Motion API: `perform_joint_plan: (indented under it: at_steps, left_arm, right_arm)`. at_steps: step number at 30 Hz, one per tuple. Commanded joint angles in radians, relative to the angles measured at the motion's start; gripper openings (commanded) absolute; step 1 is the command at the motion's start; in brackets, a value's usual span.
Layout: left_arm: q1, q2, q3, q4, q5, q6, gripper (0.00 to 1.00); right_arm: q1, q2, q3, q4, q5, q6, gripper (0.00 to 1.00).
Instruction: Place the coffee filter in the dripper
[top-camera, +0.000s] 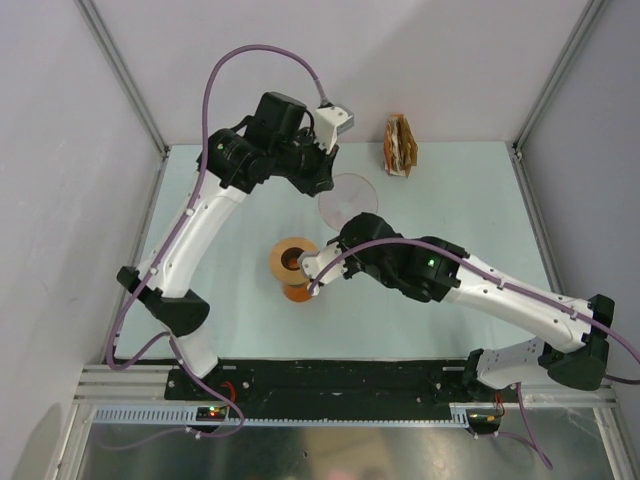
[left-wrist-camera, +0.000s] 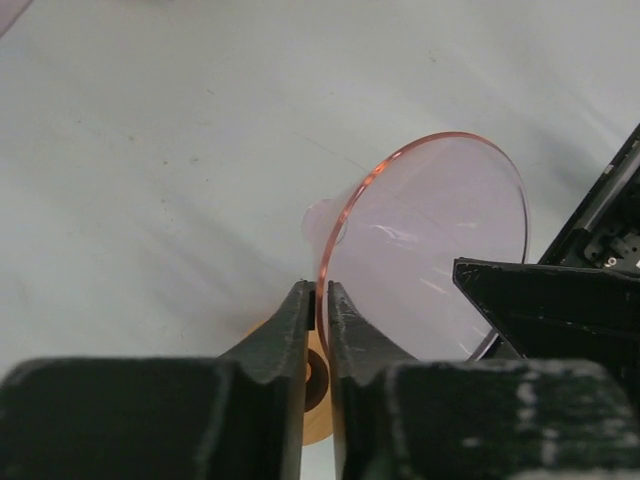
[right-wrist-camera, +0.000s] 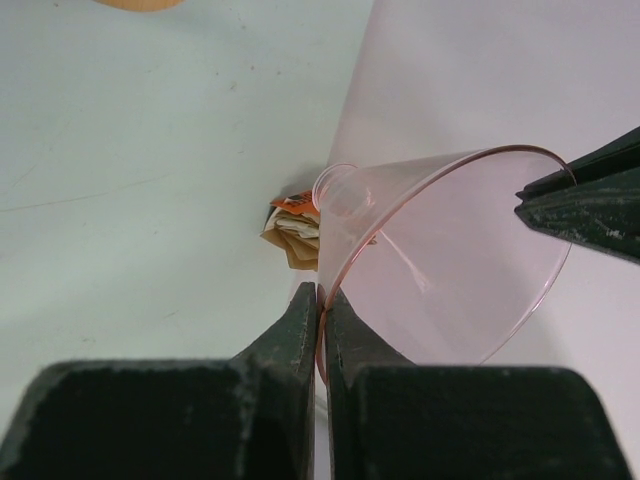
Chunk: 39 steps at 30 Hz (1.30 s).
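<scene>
- Dripper: from the top camera it's a tan round shape with a dark middle. It sits on the bench (top-camera: 480, 210) at roughly 7 o'clock from the coffee filter, and the two are apart, so the filter's not in the dripper yet.
- There's an orange thing (top-camera: 297, 293) touching the dripper's 6 o'clock edge. I can't tell what it is from here.
- The coffee filter is the see-through pinkish cone with a peach rim. From above it's a pale disc near the middle of the bench, a bit toward 12 o'clock.
- Left gripper (left-wrist-camera: 320, 290): fingers pressed nearly together with the coffee filter's thin rim pinched between them. In the top view it comes onto the rim from about 10 o'clock.
- Right gripper (right-wrist-camera: 320, 292): same deal, fingers clamped on the rim with just the plastic edge between them. It's on the 6 o'clock side, more or less opposite the left one.
- Each wrist camera shows the other gripper's dark fingertip at the far side of the rim, so both have hold of the one cone.
- In both wrist views the cone is tilted, with the little spout end to the left of the wide mouth. I can't tell if it touches the bench.
- Paper bundle (top-camera: 402, 145): brown-and-orange papers standing upright by the bench's far edge, about 1 o'clock from the coffee filter and well apart from it.
</scene>
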Motion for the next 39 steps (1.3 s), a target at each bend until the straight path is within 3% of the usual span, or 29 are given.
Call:
perform_joint_plan:
  at_steps: [1,3,5,7,9,12,16,19,23,26,29,33,39]
  left_arm:
    - [-0.015,-0.003,-0.006,0.018,-0.005,-0.021,0.06]
    - [-0.015,-0.008,-0.014,0.017,-0.007,-0.021,0.02]
    - [-0.012,-0.022,-0.027,0.016,-0.009,-0.027,0.0]
    - [-0.001,-0.038,-0.042,0.016,0.001,-0.049,0.0]
    - [0.021,-0.056,-0.057,0.016,0.023,-0.073,0.0]
    - [0.073,-0.082,-0.089,0.017,0.07,-0.091,0.0]
    - [0.144,-0.148,-0.162,0.017,0.112,-0.095,0.0]
    - [0.189,-0.228,-0.256,0.017,0.155,-0.095,0.0]
    - [0.253,-0.337,-0.391,0.017,0.204,-0.137,0.0]
    - [0.263,-0.411,-0.487,0.017,0.185,-0.165,0.0]
    - [0.265,-0.449,-0.562,0.017,0.161,-0.194,0.0]
    - [0.28,-0.461,-0.637,0.032,0.154,-0.228,0.0]
    - [0.302,-0.449,-0.691,0.073,0.121,-0.237,0.0]
  right_arm:
    - [0.009,-0.037,0.041,0.069,0.045,0.008,0.0]
    - [0.009,-0.037,0.041,0.082,0.047,0.008,0.0]
    - [0.008,-0.043,0.041,0.1,0.049,0.014,0.22]
    - [0.009,-0.054,0.04,0.115,0.042,0.022,0.57]
    - [0.009,-0.071,0.031,0.132,0.033,0.026,0.81]
    - [0.01,-0.109,0.023,0.151,-0.007,0.042,0.97]
    - [-0.003,-0.171,0.047,0.133,-0.142,0.151,0.99]
    - [-0.071,-0.188,0.15,0.001,-0.375,0.372,0.99]
    - [-0.318,-0.116,0.311,-0.096,-0.719,0.759,0.98]
    - [-0.458,-0.027,0.419,-0.133,-0.886,1.04,0.95]
    - [-0.534,0.06,0.462,-0.14,-0.966,1.262,0.9]
    - [-0.555,0.166,0.464,-0.157,-1.09,1.423,0.83]
    - [-0.524,0.246,0.415,-0.112,-1.11,1.489,0.8]
